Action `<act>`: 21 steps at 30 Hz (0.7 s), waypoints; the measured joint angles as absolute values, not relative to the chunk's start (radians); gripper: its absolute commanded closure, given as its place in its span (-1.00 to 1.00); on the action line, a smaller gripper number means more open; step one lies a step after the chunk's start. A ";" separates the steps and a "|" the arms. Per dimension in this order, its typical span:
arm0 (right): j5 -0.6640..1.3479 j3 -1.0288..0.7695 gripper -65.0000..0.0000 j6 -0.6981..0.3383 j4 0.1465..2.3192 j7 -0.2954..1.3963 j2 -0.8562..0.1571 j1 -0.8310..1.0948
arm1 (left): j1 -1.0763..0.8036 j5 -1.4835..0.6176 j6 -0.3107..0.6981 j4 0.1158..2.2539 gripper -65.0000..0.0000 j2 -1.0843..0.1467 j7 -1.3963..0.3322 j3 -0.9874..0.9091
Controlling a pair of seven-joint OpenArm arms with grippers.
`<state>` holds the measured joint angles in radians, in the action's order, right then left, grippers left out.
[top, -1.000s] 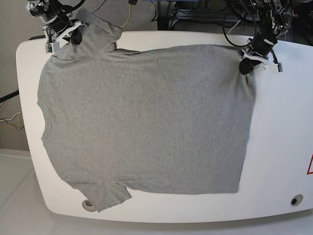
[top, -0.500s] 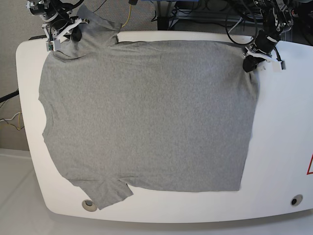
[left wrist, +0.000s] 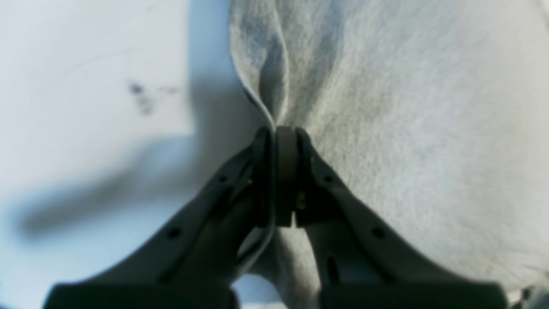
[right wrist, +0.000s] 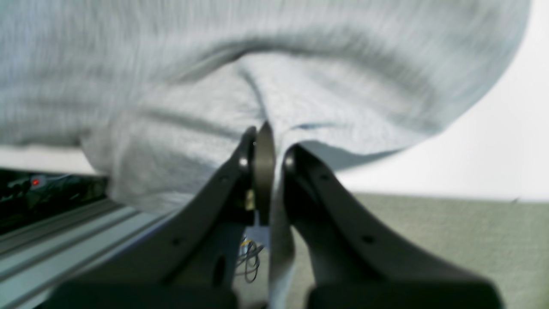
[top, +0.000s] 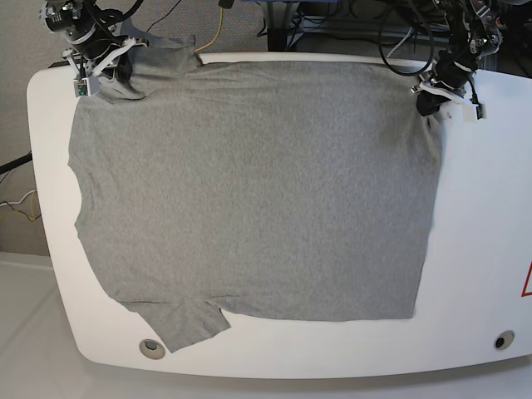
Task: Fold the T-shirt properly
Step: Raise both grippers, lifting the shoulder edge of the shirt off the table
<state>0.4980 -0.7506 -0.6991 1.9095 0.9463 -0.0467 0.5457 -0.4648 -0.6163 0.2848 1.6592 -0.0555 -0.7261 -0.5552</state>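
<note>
T-shirt [top: 249, 191] fabric pinched in both grippers. Left gripper [left wrist: 281, 137], jaws pressed together on a raised pleat of grey knit at the garment's edge; in the base view [top: 428, 100] at the far right corner of the cloth. White table [left wrist: 85, 86] bare to one side of the jaws, marked with a small dark smudge [left wrist: 139, 94] and crossed by the arm's shadow. Right gripper [right wrist: 268, 146], jaws clamped on a fold of the same cloth, a strip of it hanging down between the fingers; in the base view [top: 112, 71] at the far left corner, by the sleeve that overhangs the table's back edge. Beyond that edge: grey-green floor [right wrist: 429, 240], pale metal rails [right wrist: 64, 244], a dark tangle of cables with one small red light [right wrist: 35, 182]. Outward from both grips, spread flat and smooth over most of the tabletop, far edge drawn along the table's back rim, near sleeve [top: 187, 324] lying by a round hole [top: 150, 347] at the front left. Second hole [top: 502, 340] and a red triangle mark [top: 526, 283] on the uncovered right end, well apart from the cloth. Nothing lying on top of the garment.
</note>
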 measured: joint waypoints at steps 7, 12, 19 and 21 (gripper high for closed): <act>0.494 -0.709 1.00 -0.696 1.916 0.952 -0.054 0.534 | -0.465 -0.576 0.257 1.729 0.98 -0.053 -0.834 -0.556; 0.501 -0.658 1.00 -0.696 1.916 0.945 -0.085 0.521 | -0.453 -0.561 0.248 1.743 0.98 -0.025 -0.849 -0.561; 0.498 -0.603 1.00 -0.696 1.927 0.953 -0.089 0.509 | -0.451 -0.561 0.247 1.746 0.98 -0.019 -0.849 -0.560; 0.498 -0.592 1.00 -0.697 1.936 0.953 -0.088 0.505 | -0.451 -0.561 0.247 1.747 0.98 -0.020 -0.852 -0.560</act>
<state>0.4984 -0.5922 -0.6968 1.9358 0.9535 -0.0883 0.5045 -0.4515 -0.5610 0.2474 1.7470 -0.0196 -0.8520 -0.5602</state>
